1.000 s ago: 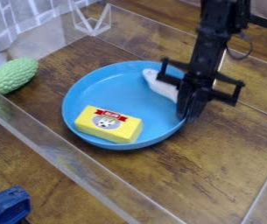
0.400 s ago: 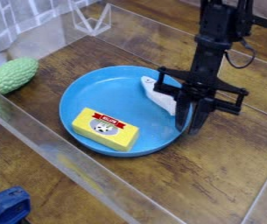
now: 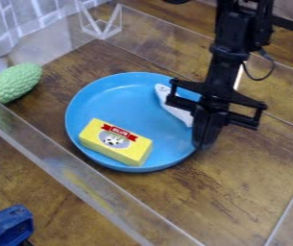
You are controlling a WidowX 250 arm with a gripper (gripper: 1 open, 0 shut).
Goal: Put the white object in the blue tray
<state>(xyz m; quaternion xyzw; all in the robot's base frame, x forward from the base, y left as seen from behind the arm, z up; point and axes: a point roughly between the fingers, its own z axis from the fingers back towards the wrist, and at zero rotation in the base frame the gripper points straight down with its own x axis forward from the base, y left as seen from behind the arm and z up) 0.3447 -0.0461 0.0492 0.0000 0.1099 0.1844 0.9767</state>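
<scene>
One arm upright, fingers (image 3: 203, 136) shut, tips at blue tray's right rim.

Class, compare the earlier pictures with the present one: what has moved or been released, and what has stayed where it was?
The black gripper at the round blue plastic tray's right rim spread its jaws, then drew them together again; they now look shut, and I cannot tell whether they hold anything. The small white plastic object lies in the tray beside it, barely shifted. The yellow box with the red label and the green bumpy object stayed put.
</scene>
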